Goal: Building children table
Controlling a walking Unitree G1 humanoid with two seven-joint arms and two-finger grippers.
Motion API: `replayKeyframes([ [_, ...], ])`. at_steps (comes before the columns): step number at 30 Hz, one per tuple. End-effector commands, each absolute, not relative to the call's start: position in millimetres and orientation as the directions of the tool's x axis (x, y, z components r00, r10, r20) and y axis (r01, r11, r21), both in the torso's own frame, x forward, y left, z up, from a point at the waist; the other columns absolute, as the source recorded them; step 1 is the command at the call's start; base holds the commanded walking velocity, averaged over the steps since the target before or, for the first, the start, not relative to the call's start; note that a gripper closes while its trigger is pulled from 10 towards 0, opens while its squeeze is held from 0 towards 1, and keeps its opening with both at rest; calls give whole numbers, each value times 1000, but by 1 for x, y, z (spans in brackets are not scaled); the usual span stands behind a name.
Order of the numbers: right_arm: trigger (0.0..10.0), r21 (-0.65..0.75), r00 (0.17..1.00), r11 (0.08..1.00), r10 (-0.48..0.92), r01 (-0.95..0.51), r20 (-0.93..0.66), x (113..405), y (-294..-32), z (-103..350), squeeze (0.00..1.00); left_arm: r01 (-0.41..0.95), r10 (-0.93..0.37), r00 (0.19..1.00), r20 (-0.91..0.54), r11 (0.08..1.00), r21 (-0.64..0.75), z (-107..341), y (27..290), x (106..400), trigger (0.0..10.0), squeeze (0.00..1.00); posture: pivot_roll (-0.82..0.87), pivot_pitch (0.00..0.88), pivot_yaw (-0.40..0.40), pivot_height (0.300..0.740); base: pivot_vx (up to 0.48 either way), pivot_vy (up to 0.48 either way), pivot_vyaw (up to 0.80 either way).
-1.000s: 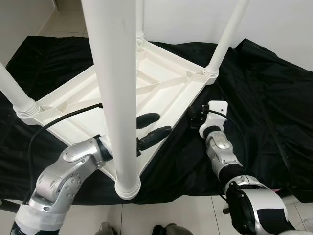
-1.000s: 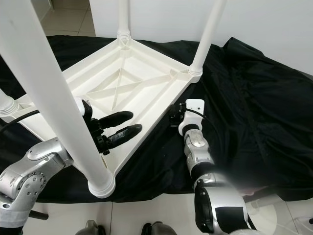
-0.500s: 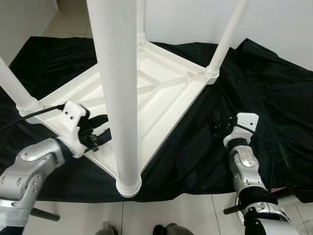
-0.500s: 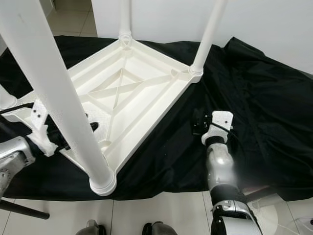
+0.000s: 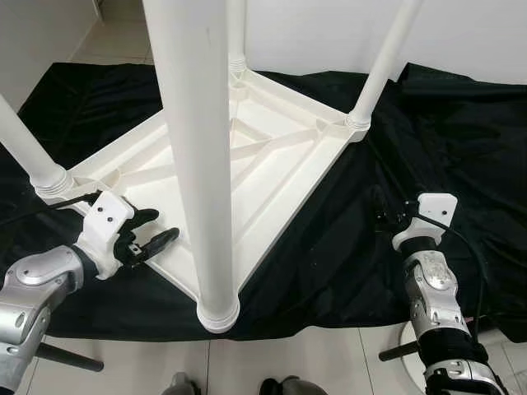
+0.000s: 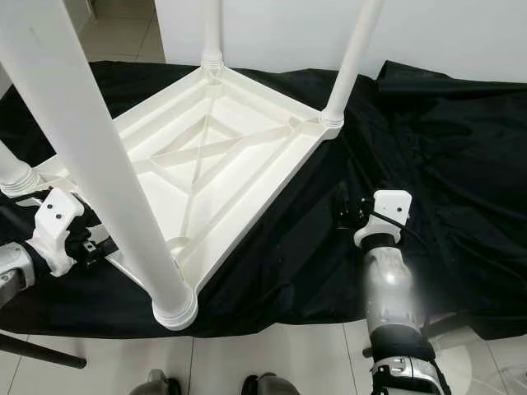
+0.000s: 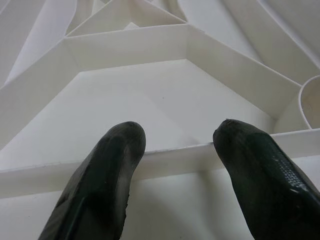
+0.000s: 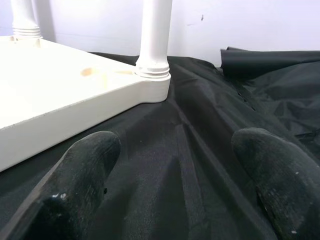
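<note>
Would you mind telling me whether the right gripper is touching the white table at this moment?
Apart. In the right wrist view, the right gripper hangs open over the black cloth, and a plain strip of cloth separates its jaws from the upturned table.

White wall [image 5: 313,33], pale tiled floor [image 5: 313,362]

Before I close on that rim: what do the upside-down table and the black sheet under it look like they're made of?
Table: apparently moulded plastic, white, smooth and slightly glossy; thin ribs cross its underside and the legs sit in ringed sockets.
Sheet: seemingly thin woven fabric, black with a faint sheen; it creases and bunches, and the right wrist view shows a fine weave.
Left gripper is open at the rim.
</note>
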State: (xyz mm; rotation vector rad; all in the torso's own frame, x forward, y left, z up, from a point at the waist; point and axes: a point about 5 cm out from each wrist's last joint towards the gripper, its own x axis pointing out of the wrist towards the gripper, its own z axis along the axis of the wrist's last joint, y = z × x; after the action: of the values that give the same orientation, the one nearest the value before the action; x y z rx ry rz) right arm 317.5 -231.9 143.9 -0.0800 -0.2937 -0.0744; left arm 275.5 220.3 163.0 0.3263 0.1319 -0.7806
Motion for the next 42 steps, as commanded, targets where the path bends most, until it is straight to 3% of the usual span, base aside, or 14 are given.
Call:
replayKeyframes([
  [1,10000,-64,959,993,-82,103,272,314,-238,140,0,878,-803,472,-365,464,114,142,215,263,10000,0,14,159,-41,740,0,0,0],
  [6,10000,-66,960,993,-81,102,267,313,-239,140,0,889,-809,451,-378,443,112,141,216,265,10000,0,13,157,-43,740,0,0,0],
  [7,10000,-72,960,992,-79,101,267,313,-239,141,0,897,-812,435,-388,430,107,141,216,264,10000,788,8,158,-41,740,0,0,0],
  [8,10000,-72,960,992,-79,101,267,313,-239,141,0,897,-812,435,-388,430,107,141,216,264,10000,788,8,158,-41,740,0,0,0],
  [9,10000,-75,961,992,-79,102,263,312,-240,142,0,903,-815,419,-401,421,88,140,218,264,10000,1000,8,158,-41,740,0,0,0],
  [10,10000,-83,962,990,-85,110,261,311,-243,144,0,911,-819,390,-421,409,50,140,226,263,10000,1000,-3,157,-38,740,0,0,0],
  [14,10000,-82,962,990,-89,114,258,310,-244,144,0,905,-804,409,-431,418,81,140,230,265,10000,1000,-1,156,-41,740,0,0,0],
  [15,10000,-84,963,990,-91,115,255,309,-245,143,0,904,-799,411,-440,419,85,139,231,266,10000,918,0,156,-41,740,0,0,0],
  [16,10000,-86,963,990,-91,116,252,309,-245,143,0,910,-797,400,-453,402,96,138,230,265,10000,0,-5,154,-41,740,0,0,0],
  [20,10000,-91,965,989,-88,113,249,309,-245,142,0,922,-801,373,-468,378,87,138,232,263,10000,0,-9,152,-40,740,0,0,0],
  [27,10000,-91,964,989,-94,119,247,310,-248,143,0,908,-817,410,-406,408,96,155,236,269,10000,0,-7,145,-38,740,0,0,0],
  [42,10000,-98,967,991,-68,95,244,316,-241,146,0,890,-757,456,-468,372,264,137,218,292,10000,0,-7,125,-43,740,0,0,0],
])
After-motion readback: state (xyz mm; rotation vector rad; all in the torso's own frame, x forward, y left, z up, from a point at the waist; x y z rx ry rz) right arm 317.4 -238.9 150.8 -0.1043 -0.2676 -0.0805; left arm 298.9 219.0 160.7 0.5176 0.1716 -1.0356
